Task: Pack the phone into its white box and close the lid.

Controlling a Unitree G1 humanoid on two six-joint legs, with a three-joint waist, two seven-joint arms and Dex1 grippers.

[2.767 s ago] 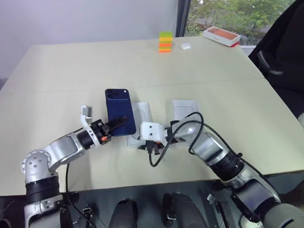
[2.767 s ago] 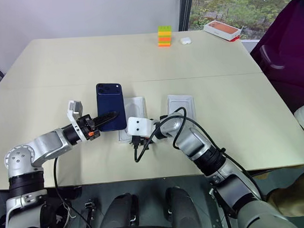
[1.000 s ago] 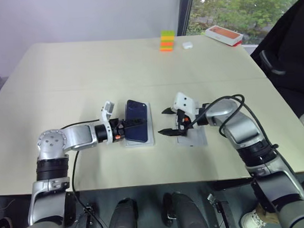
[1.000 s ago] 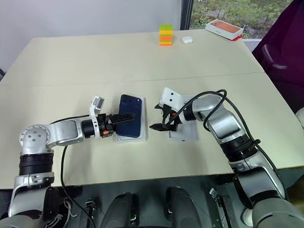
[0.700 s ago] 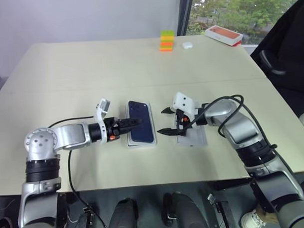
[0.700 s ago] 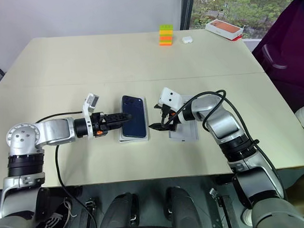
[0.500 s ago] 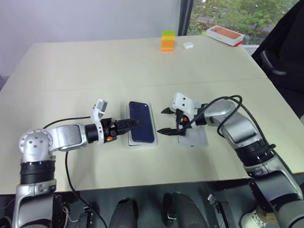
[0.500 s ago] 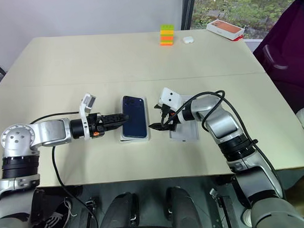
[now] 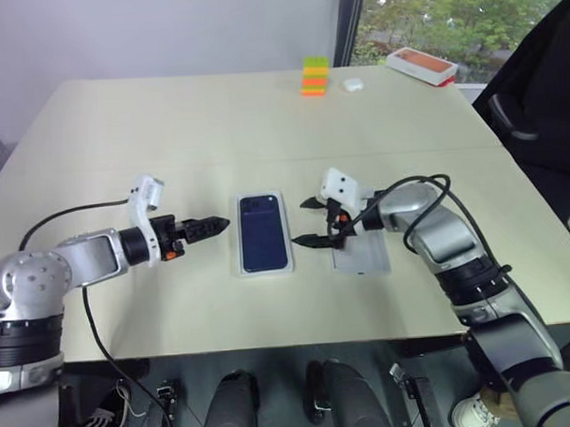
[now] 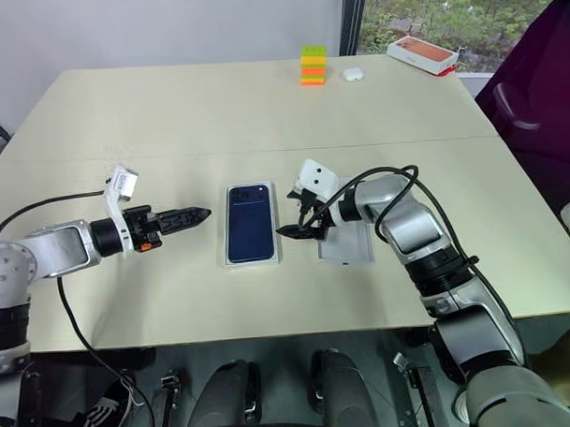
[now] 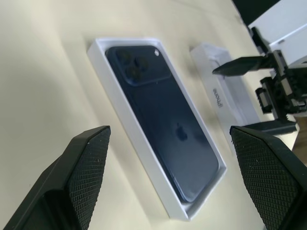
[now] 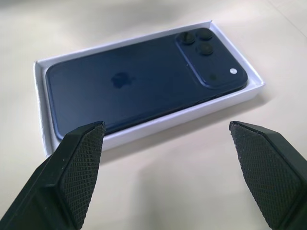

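Glossy dark navy-blue phone [image 10: 251, 221] lies flat in the shallow white cardboard box [image 10: 253, 260] on the beige counter [image 10: 263, 111]. Both grippers, left [image 10: 193, 217] and right [image 10: 289, 218], have jaws wide open, holding nothing. The flat white cardboard lid [image 10: 345, 248] looks light and stiff; grip its long edges.

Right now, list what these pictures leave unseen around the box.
- The white box: its floor, covered by the phone in every view.
- The lid: partly hidden behind the right claw in the eye views; its far end is cut by the right claw in the left wrist view.
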